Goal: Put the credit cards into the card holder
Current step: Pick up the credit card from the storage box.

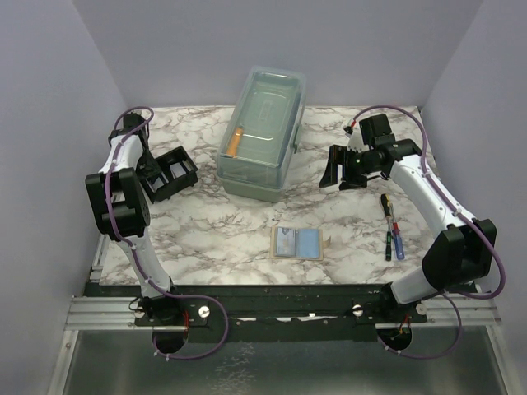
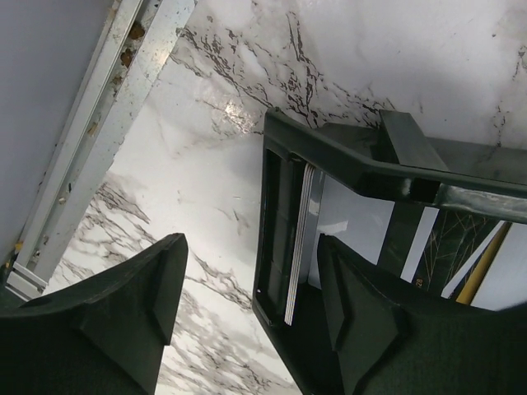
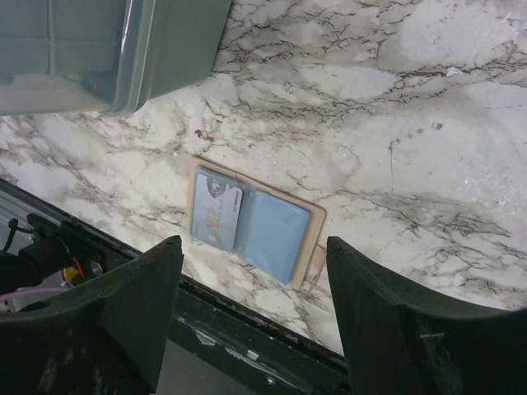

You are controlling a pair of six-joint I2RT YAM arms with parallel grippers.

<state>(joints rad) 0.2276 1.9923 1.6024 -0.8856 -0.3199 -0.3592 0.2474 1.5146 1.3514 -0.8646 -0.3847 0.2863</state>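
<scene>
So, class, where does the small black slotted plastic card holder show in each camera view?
Top external: small black slotted plastic card holder, left of the clear lidded plastic box.
Left wrist: centre-right, large, close up.
Right wrist: not in view.
Shared landmark: the white marble-patterned table, in all three.

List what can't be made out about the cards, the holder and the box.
- Top view: slots of the card holder are too small and dark to count.
- Left wrist: thin edges in one slot cannot be counted; the frame's right edge cuts the holder off.
- Right wrist: print on the grey card is blurred.
- Top view: orange thing inside the clear box is hazy through the plastic.
</scene>
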